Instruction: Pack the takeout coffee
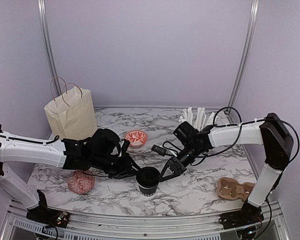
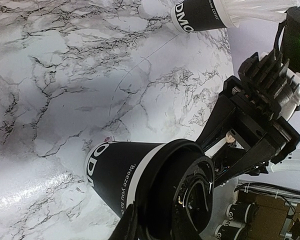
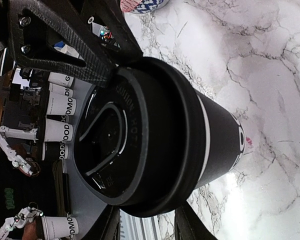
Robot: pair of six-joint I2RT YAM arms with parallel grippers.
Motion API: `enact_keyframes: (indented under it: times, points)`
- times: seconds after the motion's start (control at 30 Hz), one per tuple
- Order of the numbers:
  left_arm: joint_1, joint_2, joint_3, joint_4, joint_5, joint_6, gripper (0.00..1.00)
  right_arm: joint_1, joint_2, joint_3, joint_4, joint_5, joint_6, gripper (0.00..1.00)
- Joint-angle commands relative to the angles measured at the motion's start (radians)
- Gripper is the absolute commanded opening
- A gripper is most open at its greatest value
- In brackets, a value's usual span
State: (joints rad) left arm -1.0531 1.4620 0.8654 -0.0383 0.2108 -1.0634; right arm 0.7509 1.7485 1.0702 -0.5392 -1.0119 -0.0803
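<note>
**A:** From above, the takeout cup (image 1: pixel 148 181) stands lidded at the near middle of the tabletop (image 1: pixel 205 189), with the left jaws and right jaws meeting at its top.

**B:** Keep it upright and squeeze lightly, or the paper wall may buckle. Left wrist?

**A:** The cup (image 2: pixel 121 172) lies just beside one finger (image 2: pixel 126 226). Whether the left jaws hold it, I can't tell.

**B:** Right wrist?

**A:** The lid (image 3: pixel 115 142) sits between the parted right jaws. Pinched or not, I can't tell.
</note>
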Motion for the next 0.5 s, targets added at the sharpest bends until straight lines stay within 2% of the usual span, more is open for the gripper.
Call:
enact_keyframes:
  times: [0.0, 0.23, 0.47]
  points:
    - [-0.019, 0.102, -0.076, -0.116, 0.066, 0.006, 0.15, 0.005, 0.06, 0.03, 0.05, 0.101, 0.01, 0.34]
    - [-0.019, 0.141, -0.087, -0.115, 0.067, 0.025, 0.1, 0.006, 0.087, 0.054, 0.038, 0.091, 0.015, 0.29]
    - [-0.019, 0.098, 0.019, -0.149, 0.019, 0.091, 0.17, 0.005, 0.056, 0.062, 0.028, 0.031, 0.013, 0.29]
